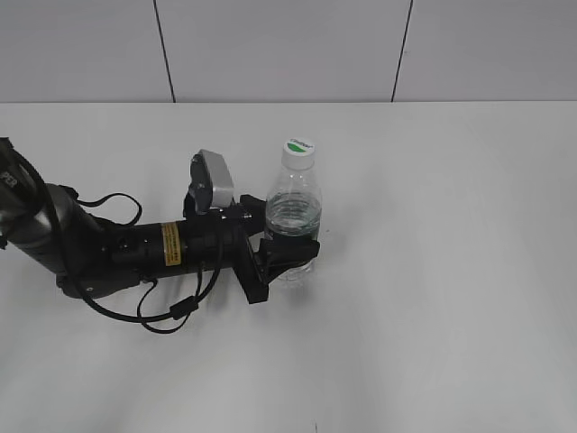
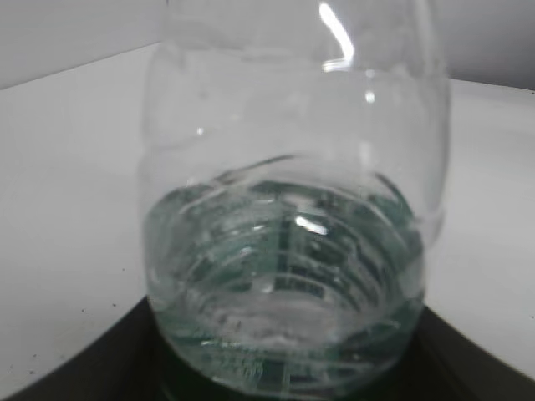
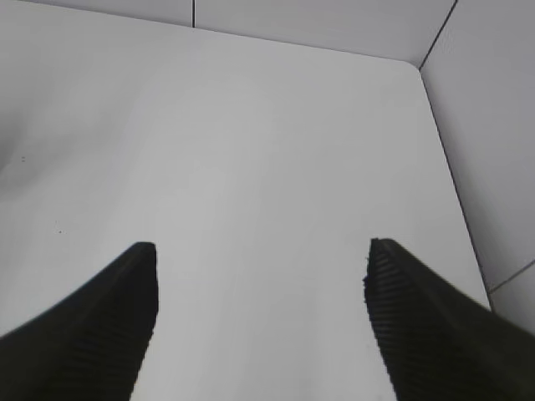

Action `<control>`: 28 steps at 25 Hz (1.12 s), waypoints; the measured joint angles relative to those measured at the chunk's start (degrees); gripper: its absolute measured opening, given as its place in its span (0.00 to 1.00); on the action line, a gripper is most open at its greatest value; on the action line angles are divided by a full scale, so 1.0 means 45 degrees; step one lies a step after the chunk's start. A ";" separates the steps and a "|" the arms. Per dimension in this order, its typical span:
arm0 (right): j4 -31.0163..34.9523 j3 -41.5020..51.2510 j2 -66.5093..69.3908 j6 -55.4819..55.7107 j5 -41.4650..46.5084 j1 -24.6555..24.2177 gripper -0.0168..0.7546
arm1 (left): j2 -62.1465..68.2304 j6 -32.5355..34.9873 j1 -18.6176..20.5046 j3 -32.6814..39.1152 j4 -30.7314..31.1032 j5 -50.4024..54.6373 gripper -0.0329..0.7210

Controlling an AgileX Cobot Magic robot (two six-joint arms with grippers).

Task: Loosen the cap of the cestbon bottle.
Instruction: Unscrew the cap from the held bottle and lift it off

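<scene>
The cestbon bottle (image 1: 294,203) stands upright on the white table, clear, with water in its lower part. Its white cap (image 1: 298,150) with a green mark sits on the neck. My left gripper (image 1: 288,253) reaches in from the left and is shut on the bottle's lower body. In the left wrist view the bottle (image 2: 292,209) fills the frame between the black jaws (image 2: 284,380). No green label shows on the bottle. My right gripper (image 3: 261,251) is open and empty over bare table; it does not show in the exterior view.
The white table (image 1: 451,271) ends at a tiled wall (image 1: 288,45) at the back. In the right wrist view the table's far right corner (image 3: 410,71) meets the wall. The left arm's body and cables (image 1: 135,253) lie on the table's left.
</scene>
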 joint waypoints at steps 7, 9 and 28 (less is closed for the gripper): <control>0.0418 -0.3990 0.5953 -0.0006 -0.0295 0.0000 0.78 | 0.0000 0.0000 0.0000 0.0000 0.0000 0.0000 0.59; 0.0498 -0.5131 0.7675 -0.0006 -0.0280 0.0000 0.78 | 0.0000 0.0000 0.0000 0.0000 0.0000 0.0000 0.59; 0.2296 -1.1802 1.6824 0.0338 0.4105 0.0000 0.82 | 0.0005 0.0000 0.0000 0.0000 -0.0060 -0.0029 0.59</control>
